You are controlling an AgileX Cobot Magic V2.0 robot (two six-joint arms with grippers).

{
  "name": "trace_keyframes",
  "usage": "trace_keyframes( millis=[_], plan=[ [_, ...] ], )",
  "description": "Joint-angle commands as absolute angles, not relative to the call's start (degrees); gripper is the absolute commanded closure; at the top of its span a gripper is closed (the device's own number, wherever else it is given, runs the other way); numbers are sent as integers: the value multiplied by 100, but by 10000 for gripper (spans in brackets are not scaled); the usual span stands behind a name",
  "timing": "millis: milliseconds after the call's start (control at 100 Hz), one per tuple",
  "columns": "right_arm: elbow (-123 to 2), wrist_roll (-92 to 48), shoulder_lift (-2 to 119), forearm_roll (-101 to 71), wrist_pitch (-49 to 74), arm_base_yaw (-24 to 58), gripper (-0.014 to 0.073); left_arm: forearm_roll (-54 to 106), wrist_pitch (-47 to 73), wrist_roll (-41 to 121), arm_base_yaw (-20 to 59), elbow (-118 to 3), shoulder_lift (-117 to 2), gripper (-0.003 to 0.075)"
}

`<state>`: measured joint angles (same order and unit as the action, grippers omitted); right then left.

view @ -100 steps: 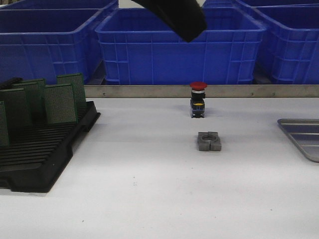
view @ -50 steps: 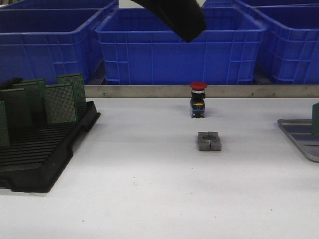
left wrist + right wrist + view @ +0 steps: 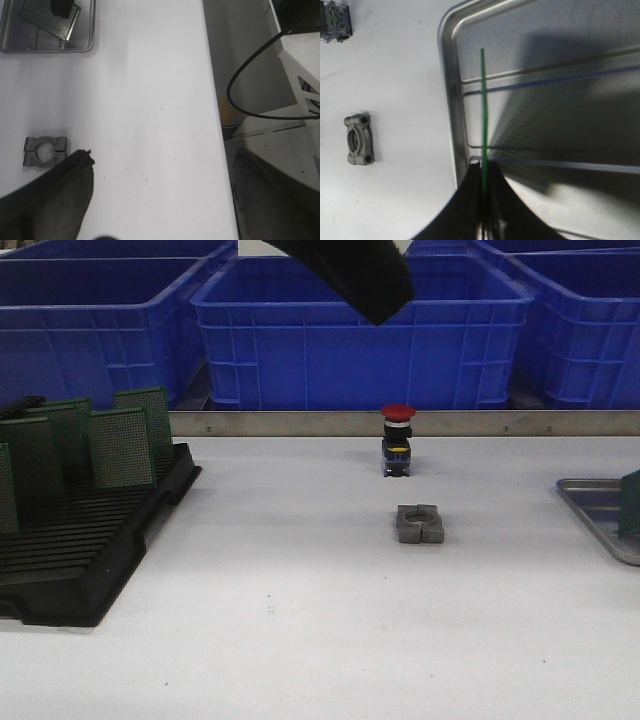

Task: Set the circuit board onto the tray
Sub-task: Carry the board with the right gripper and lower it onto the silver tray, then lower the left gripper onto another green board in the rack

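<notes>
Right claw [image 3: 483, 200] holds circuit board [image 3: 483, 105] edge-up, tilted, over tray [image 3: 451, 100].

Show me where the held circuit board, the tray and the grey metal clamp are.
circuit board [image 3: 482, 110], right wrist view, on its green edge.
tray [image 3: 449, 90], right wrist view, on its raised rim.
metal clamp [image 3: 419, 524], front view, on its top face.

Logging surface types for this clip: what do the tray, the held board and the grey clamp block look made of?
Tray: bare silver metal, sheen and reflections on its ribbed bottom. Circuit board: green perforated laminate, dotted hole grid, thin edge in the right gripper. Clamp block: dull grey, probably cast metal.
</notes>
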<state>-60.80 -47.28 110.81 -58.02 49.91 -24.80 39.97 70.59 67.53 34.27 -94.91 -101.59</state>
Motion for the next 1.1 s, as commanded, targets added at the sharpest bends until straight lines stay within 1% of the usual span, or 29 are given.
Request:
trace_keyframes(
  millis=[0,100,150,170,220,270,320,360,850,970,1090],
  plan=[
    [-6225,-4756,10841,-6095,5127,-2509,585,4354,7231,6698,3473,-9674,-9905,184],
    [-6225,-4756,10841,-6095,5127,-2509,456,4354,7231,6698,3473,-9674,-9905,184],
    [-6225,-4756,10841,-6095,5127,-2509,362,4354,7231,6698,3473,-9674,-9905,184],
    [-6225,-4756,10841,-6095,5125,-2509,337,4354,7231,6698,3473,-9674,-9905,184],
    [-6225,-4756,10834,-6095,5113,-2509,237,4354,7231,6698,3473,-9674,-9905,184],
    [-6225,-4756,10826,-6095,5083,-2509,159,4354,7231,6698,3473,-9674,-9905,184],
    [-6225,-4756,10800,-6095,5036,-2509,101,4354,7231,6698,3473,-9674,-9905,184],
    [-6225,-4756,10780,-6095,5006,-2509,72,4354,7241,6698,3473,-9674,-9905,183],
    [-6225,-4756,10519,-6033,4828,-2509,64,4297,7261,6698,3473,-9697,-9905,184],
    [-6225,-4756,10519,-6033,4828,-2509,64,3619,7307,6689,3420,-9905,-9894,183],
    [-6225,-4756,10519,-6033,4847,-2509,64,2744,7307,6662,3206,-10102,-9814,183]
  ],
)
